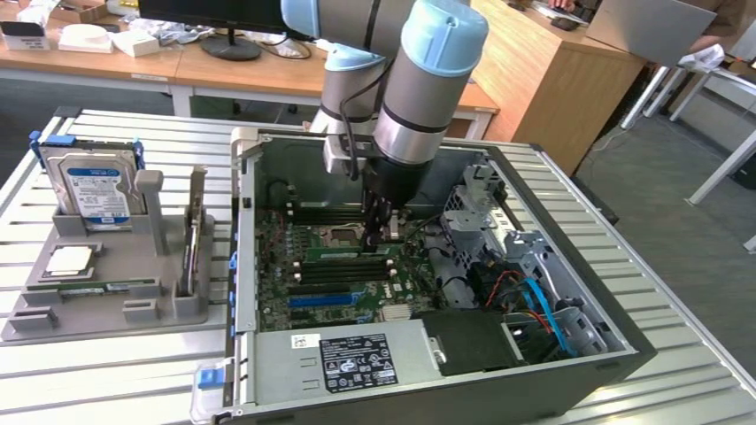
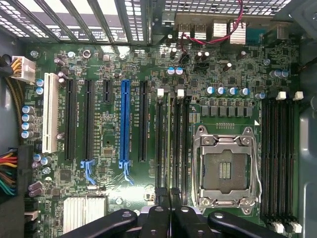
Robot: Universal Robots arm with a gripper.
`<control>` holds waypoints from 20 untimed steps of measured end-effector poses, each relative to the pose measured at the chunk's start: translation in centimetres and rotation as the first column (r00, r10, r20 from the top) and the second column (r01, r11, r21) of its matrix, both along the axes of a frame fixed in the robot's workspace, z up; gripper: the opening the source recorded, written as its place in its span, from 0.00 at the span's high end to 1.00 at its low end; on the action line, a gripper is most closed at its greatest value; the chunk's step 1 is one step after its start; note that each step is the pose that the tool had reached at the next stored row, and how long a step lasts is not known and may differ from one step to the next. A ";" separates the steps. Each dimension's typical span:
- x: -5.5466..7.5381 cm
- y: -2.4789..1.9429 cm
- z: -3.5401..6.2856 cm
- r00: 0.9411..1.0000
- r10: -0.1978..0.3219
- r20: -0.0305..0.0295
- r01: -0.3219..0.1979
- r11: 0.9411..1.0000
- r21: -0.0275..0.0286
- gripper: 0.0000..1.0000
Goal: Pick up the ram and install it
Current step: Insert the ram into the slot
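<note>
counter [image 1: 106,381]: slatted metal, carrying an open computer case and a grey holder
computer case [image 1: 497,394]: laid on its side, side panel off, motherboard [image 2: 148,64] bare to view
arm [image 1: 426,88]: reaching straight down into the case, above the memory slots [image 2: 184,144]
holder [image 1: 71,319]: on the exterior view's left, close beside the case; hard drive [image 1: 95,190] standing in it, second green stick [image 1: 101,288] lying flat in its front groove
processor socket [image 2: 225,168]: empty, contacts showing, just beside the memory slots
end effector [image 2: 169,193]: narrow, fingers drawn together on the top edge of the ram [image 2: 170,144], close to one end of it
ram, place: inside the case, upright and seen edge-on from the wrist, in line with one of the slots between the socket and the long expansion slots; seated or merely resting there, impossible to tell
ram, handling (judged): light, stiff, thin and brittle; likely to crack or skew under twisting or uneven pressure; smooth edges, so prone to slip in a loose pinch
ram, hold (judged): by the bare long top edge or the short ends, clear of the dark chips and the contact row; a pinch nearer the middle less likely to tip it than one at the end
</note>
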State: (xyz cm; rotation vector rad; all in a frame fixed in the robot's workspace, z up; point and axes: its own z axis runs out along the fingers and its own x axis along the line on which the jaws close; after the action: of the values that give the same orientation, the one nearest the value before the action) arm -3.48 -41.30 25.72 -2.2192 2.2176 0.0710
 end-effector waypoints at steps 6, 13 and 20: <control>0.0 0.01 -0.13 1.000 0.000 0.000 0.000 1.000 0.001 0.89; 0.0 0.00 -0.58 1.000 0.000 0.001 0.000 1.000 0.000 0.89; 0.0 -0.24 -0.58 1.000 0.000 0.001 0.000 1.000 0.000 0.89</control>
State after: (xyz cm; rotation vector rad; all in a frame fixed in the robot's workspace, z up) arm -3.48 -41.54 25.14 -2.2186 2.2172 0.0705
